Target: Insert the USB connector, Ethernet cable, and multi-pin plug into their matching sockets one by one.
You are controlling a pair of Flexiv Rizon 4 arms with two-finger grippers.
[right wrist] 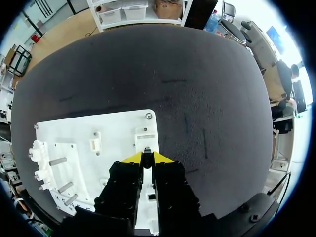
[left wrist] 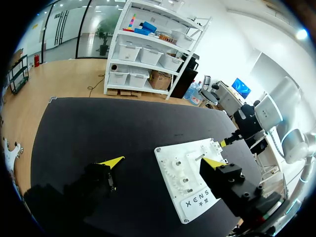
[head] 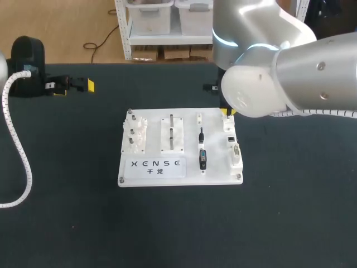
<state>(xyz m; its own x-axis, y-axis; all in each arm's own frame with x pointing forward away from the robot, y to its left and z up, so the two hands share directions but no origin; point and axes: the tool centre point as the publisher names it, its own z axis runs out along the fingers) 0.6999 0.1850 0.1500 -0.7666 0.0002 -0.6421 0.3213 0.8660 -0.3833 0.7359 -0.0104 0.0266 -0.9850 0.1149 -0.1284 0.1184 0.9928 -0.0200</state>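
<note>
Head view, bench inventory.

1. White board [head: 153, 125], flat at the middle of the black table [head: 290, 212]. Sockets run down its right column so a plug can drop in from above. The multi-pin socket [head: 236, 155] sits nearest me.
2. Right gripper [head: 227, 113], at the board's far right corner. Its fingers are pinched together on a small dark plug [right wrist: 146, 150] (which of the three I cannot tell). The plug is held tip-down over the far socket [head: 229, 120], likely lined up for insertion.
3. Black connector [head: 202, 158], lying in the slim middle column, apparently awaiting its turn.
4. Left gripper [head: 75, 88], fingers wide apart and empty, parked well apart from the board, presumably to leave room.
</note>
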